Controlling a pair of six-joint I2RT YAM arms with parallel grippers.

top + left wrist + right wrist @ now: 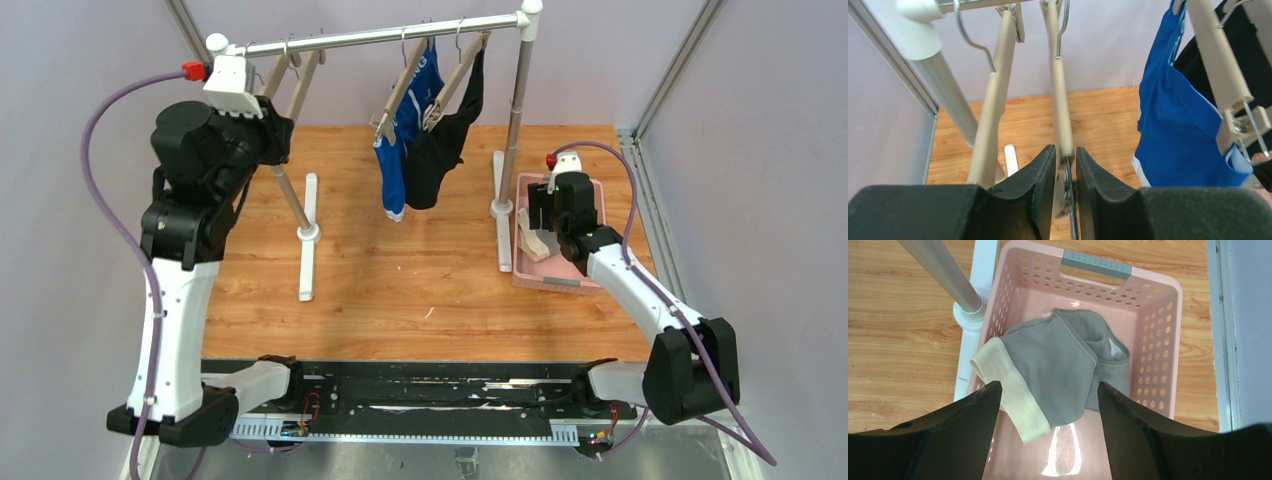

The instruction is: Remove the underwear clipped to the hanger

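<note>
Beside the bare beige wooden hanger (1060, 100), the left tool (1066, 150) is partly open, while the right tool (1048, 385) hangs wide open and empty over light grey cloth briefs (1058, 360) lying in a pink perforated basket (1158, 287).

left arm (185, 290) high, right arm (630, 280) low.
left gripper (1066, 167) partly open beside a hanger (1060, 95); right gripper (1049, 405) spread wide, facing down.

You are looking at a robot lab cell; plain pale walls (60, 60) and aluminium posts (680, 60) enclose the wooden tabletop (400, 290).
</note>
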